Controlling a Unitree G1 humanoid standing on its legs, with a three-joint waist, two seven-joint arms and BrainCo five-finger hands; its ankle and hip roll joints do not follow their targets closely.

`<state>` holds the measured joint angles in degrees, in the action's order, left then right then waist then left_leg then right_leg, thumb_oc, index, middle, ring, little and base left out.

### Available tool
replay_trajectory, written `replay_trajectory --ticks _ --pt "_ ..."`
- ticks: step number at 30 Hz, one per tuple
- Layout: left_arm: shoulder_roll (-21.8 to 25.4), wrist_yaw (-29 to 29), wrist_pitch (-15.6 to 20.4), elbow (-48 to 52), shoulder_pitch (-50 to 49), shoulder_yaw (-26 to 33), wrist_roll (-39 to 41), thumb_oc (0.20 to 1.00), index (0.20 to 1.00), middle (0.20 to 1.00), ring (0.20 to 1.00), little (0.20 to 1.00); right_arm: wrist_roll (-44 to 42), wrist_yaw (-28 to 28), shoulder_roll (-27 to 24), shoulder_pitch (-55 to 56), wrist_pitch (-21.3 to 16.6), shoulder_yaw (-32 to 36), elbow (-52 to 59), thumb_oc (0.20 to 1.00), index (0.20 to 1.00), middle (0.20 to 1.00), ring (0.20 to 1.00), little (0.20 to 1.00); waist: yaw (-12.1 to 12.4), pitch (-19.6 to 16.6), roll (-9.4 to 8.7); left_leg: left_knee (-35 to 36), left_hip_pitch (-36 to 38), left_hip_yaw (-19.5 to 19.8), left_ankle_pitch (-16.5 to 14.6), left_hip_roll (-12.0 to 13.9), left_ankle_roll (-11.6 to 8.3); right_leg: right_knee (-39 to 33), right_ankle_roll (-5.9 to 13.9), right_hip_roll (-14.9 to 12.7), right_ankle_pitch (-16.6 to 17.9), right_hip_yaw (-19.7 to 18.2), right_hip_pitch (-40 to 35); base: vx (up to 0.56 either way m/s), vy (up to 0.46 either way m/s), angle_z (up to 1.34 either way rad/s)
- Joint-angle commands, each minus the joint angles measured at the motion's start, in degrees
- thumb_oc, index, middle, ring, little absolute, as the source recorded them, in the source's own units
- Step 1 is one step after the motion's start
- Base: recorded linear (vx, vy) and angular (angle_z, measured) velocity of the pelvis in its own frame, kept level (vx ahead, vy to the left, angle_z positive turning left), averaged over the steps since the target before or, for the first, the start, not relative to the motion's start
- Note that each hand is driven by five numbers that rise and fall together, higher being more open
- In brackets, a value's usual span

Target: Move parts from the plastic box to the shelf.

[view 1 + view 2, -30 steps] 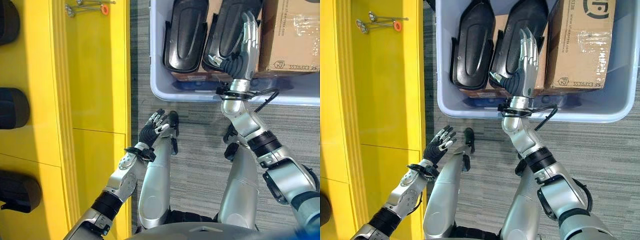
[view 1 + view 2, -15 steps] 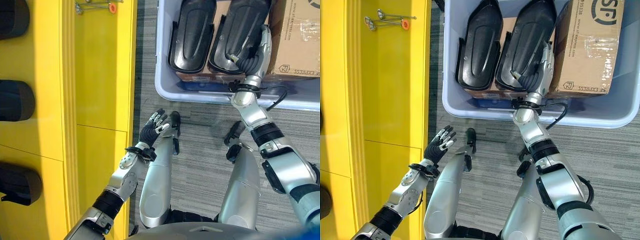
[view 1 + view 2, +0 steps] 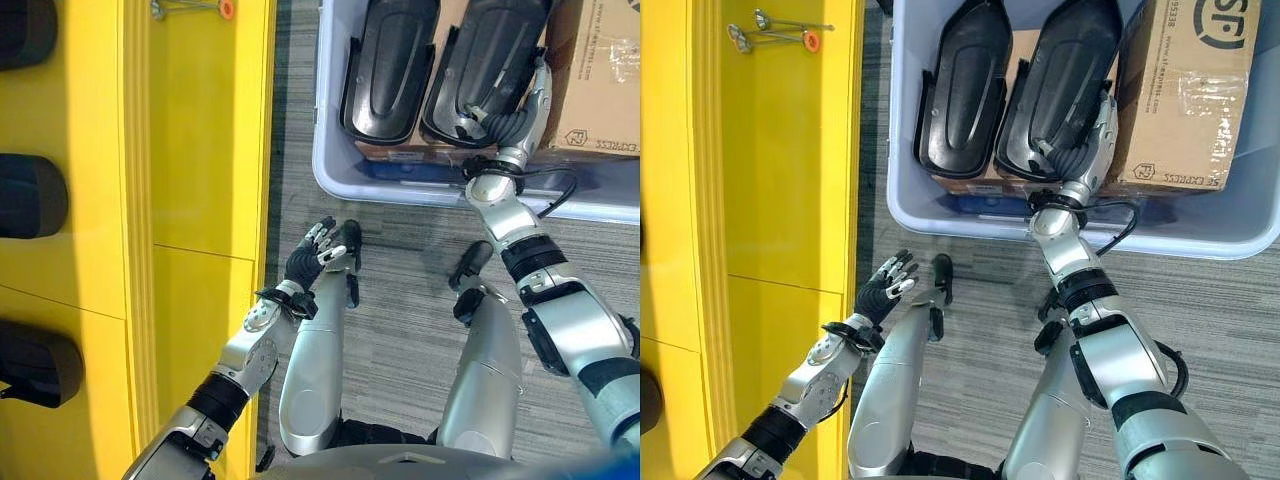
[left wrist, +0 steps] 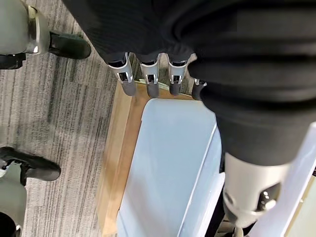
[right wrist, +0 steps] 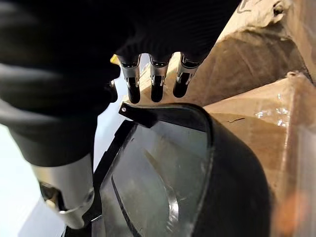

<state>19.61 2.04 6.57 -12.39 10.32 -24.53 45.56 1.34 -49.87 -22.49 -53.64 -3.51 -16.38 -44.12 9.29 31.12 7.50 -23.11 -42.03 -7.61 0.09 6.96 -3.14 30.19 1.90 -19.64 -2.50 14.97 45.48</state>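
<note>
The right robot hand (image 3: 1092,128), fingers spread at the right black part (image 3: 1060,80) in the plastic box (image 3: 940,205) at upper right, may drop it if its grip slips.

Glossy black plastic parts (image 3: 965,90), smooth pale plastic box (image 3: 940,212), taped cardboard carton (image 3: 1185,90), glossy yellow shelf (image 3: 770,180)

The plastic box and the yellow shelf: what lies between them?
Bare grey carpet, seen in the left eye view, separates the plastic box from the yellow shelf.
</note>
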Motion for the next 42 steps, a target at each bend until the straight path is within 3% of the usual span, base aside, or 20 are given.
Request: replay_trajectory --ticks 1,5,12,17,26,30,32,42 --pt "0.5 -0.6 1.0 5.1 -1.0 -2.1 -1.1 1.000 1.000 1.000 1.000 1.000 -0.6 -1.9 -1.4 -1.1 -2.0 0.0 3.1 1.000 1.000 1.000 1.000 1.000 0.6 -1.3 4.25 -2.4 -0.9 -1.0 -3.6 -1.0 1.39 4.7 3.03 1.0 -4.0 -1.1 -0.9 0.00 0.000 0.00" --pt "0.0 -1.6 0.9 4.8 -1.0 -1.7 -0.2 1.000 1.000 1.000 1.000 1.000 -7.1 -2.1 -0.3 -0.1 -3.1 1.1 1.8 1.000 1.000 1.000 1.000 1.000 0.5 -1.3 4.29 -2.3 -1.0 -1.1 -3.6 -1.0 1.39 4.7 2.99 1.1 -4.1 -1.3 -0.8 0.00 0.000 0.00" --pt "-0.5 -1.5 0.2 4.4 -1.0 -2.3 0.6 1.000 1.000 1.000 1.000 1.000 -10.3 -3.0 0.4 0.3 -6.6 3.5 0.5 1.000 1.000 1.000 1.000 1.000 0.5 -1.3 4.44 -2.8 -1.7 -1.1 -3.9 -1.1 1.56 5.4 3.02 1.0 -4.2 -1.4 -0.1 0.00 0.000 0.00" --pt "-1.4 -0.9 -0.9 3.9 -0.4 -2.6 3.3 1.000 1.000 1.000 1.000 1.000 -19.4 3.1 1.6 0.8 -6.7 4.7 -2.0 1.000 1.000 1.000 1.000 1.000 0.4 -1.3 4.62 -3.2 -1.9 -1.2 -4.2 -1.1 1.66 6.2 2.88 0.9 -4.7 -1.8 0.2 0.01 0.003 0.00" --pt "-0.3 -1.4 -3.1 5.0 -0.3 -2.8 3.7 1.000 1.000 1.000 1.000 1.000 -20.2 6.1 0.3 -2.1 -4.5 4.1 -5.5 1.000 1.000 1.000 1.000 1.000 1.3 -1.3 4.61 -3.9 -2.6 -0.5 -4.2 -1.2 1.66 7.2 2.94 0.6 -4.8 -1.4 0.6 0.00 0.000 0.00" --pt "0.2 -1.4 -3.4 5.7 -0.1 -2.7 3.5 1.000 1.000 1.000 1.000 1.000 -12.1 5.7 -1.2 -3.7 -0.6 2.5 -6.6 1.000 1.000 1.000 1.000 1.000 1.6 -1.3 4.43 -3.5 -3.0 -0.2 -3.9 -1.2 1.59 6.8 3.16 0.7 -4.4 -1.0 0.8 0.00 0.000 0.00" --pt "0.7 -1.2 -3.8 5.9 0.1 -2.6 3.3 1.000 1.000 1.000 1.000 1.000 -6.8 5.0 -3.0 -5.5 5.7 -0.8 -8.2 1.000 1.000 1.000 1.000 1.000 2.0 -1.3 4.29 -3.6 -3.4 0.0 -3.8 -1.2 1.61 6.6 3.29 0.5 -4.1 -0.8 1.0 0.00 -0.005 0.04" --pt "3.0 2.1 -2.4 4.8 -1.0 -2.4 3.5 1.000 1.000 1.000 1.000 1.000 7.4 9.4 -7.4 -10.4 20.0 -11.4 -16.7 1.000 1.000 1.000 1.000 1.000 3.8 -1.3 4.16 -4.4 -4.4 1.2 -4.1 -1.8 2.06 5.5 3.77 -0.2 -3.1 0.6 0.4 0.00 -0.001 0.02"
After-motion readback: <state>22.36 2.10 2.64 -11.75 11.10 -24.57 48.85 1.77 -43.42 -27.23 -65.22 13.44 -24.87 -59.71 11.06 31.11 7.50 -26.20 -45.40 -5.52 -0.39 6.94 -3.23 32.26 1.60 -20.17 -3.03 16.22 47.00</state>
